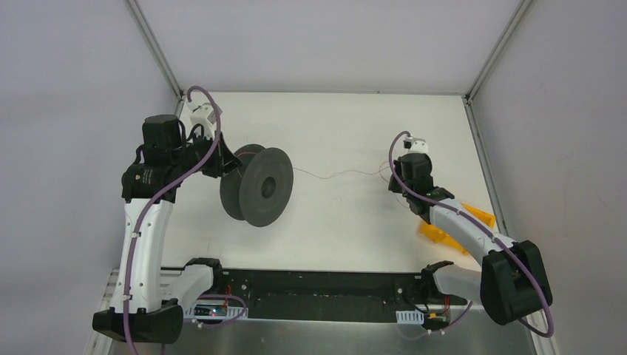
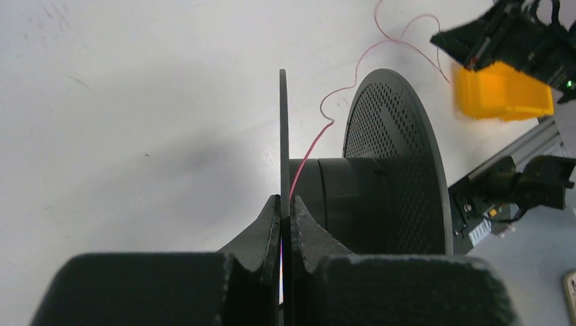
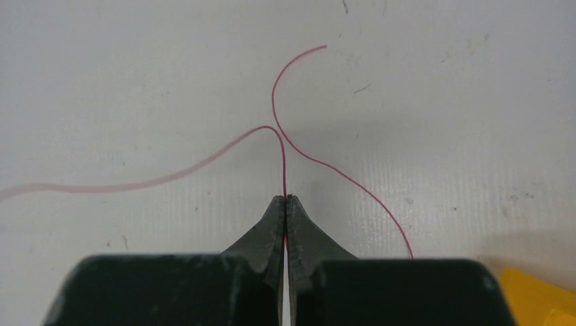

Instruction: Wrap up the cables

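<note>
Holds the spool (image 1: 259, 185) by its flange in the shut left pincer (image 2: 285, 207) and pinches the thin cable (image 3: 284, 163) in the closed right pincer (image 3: 286, 202), strand lying sideways across the table (image 1: 347, 229) from spool hub to that nearer right arm.

The spool (image 1: 257, 185) is set left of the table's (image 1: 347, 237) middle, with its two flanges side by side, one left and one right. The left gripper (image 2: 285, 204) is placed at the spool's left side, and the edge of the left flange is caught between its fingers. From the hub between the flanges the cable (image 3: 283, 170) is led rightward across the table to the right gripper (image 3: 286, 201), which is clamped on it well apart from the spool. A loose end is laid just beyond that gripper. A bin (image 1: 432, 233) is placed near the table's right edge, partly under the right arm.
</note>
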Controlling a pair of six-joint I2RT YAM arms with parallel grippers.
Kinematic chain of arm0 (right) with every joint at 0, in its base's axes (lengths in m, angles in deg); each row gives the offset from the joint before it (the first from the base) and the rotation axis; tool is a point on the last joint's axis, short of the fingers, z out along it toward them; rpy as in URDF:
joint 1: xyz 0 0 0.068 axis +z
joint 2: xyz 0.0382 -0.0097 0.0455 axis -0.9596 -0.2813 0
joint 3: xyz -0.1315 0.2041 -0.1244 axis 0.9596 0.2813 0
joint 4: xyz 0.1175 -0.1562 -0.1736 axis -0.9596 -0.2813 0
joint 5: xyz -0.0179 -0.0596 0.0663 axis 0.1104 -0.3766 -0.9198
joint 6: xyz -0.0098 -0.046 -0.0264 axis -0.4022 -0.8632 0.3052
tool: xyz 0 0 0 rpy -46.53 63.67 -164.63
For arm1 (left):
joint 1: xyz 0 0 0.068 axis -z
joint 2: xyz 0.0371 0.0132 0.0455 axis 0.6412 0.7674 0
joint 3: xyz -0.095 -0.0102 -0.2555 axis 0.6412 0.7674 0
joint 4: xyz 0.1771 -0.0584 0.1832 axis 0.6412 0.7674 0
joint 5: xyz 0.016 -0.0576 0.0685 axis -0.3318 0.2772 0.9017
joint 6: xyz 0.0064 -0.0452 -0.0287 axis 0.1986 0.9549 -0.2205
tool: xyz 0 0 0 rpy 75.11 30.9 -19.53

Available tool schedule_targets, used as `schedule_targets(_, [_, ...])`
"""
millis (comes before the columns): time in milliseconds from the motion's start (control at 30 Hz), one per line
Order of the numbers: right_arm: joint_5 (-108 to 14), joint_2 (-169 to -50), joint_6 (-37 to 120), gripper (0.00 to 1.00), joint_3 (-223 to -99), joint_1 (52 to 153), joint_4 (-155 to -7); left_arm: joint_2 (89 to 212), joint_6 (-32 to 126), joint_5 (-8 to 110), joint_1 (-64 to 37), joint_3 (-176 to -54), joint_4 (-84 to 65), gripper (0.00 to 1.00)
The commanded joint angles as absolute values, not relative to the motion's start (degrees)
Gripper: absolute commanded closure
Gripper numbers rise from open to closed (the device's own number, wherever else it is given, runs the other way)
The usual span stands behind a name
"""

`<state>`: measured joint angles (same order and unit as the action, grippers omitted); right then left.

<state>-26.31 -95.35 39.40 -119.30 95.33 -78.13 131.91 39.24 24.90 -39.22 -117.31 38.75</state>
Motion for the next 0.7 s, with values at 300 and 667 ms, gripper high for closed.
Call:
schedule_targets(300, [-31.1,-94.6,36.2,1.0,-122.3,96.3,-77.9,130.4,56.1,20.6,-42.4,-114.4,28.8,1.0])
schedule_targets(667, [-32.3,-82.4,35.1,1.0,-117.9,115.5,-82.2,130.2,72.2,27.7,-43.2,-107.9,5.3,1.0])
